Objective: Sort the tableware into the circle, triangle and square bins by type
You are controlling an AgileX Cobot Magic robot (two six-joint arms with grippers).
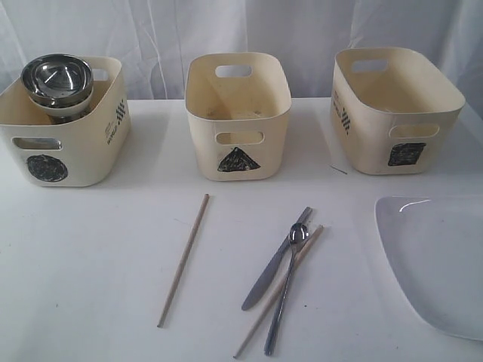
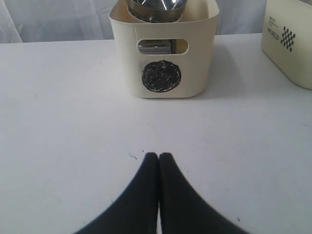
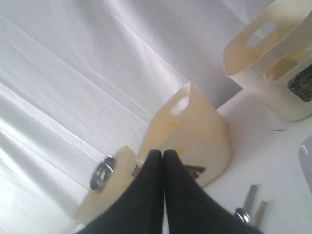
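Observation:
Three cream bins stand in a row at the back: the circle bin (image 1: 64,143) on the left, the triangle bin (image 1: 238,121) in the middle, the square bin (image 1: 396,113) on the right. Nested steel bowls (image 1: 56,79) rise out of the circle bin. On the table in front lie one chopstick (image 1: 183,260), a steel knife (image 1: 275,260), a steel spoon (image 1: 285,290) and a second chopstick (image 1: 279,290) crossing under them. A large white plate (image 1: 441,260) sits at the right edge. My left gripper (image 2: 159,155) is shut and empty, facing the circle bin (image 2: 163,53). My right gripper (image 3: 162,153) is shut and empty, raised.
White curtain hangs behind the bins. The right wrist view shows the triangle bin (image 3: 195,131), the square bin (image 3: 278,68) and the ends of the cutlery (image 3: 248,207). Neither arm shows in the exterior view.

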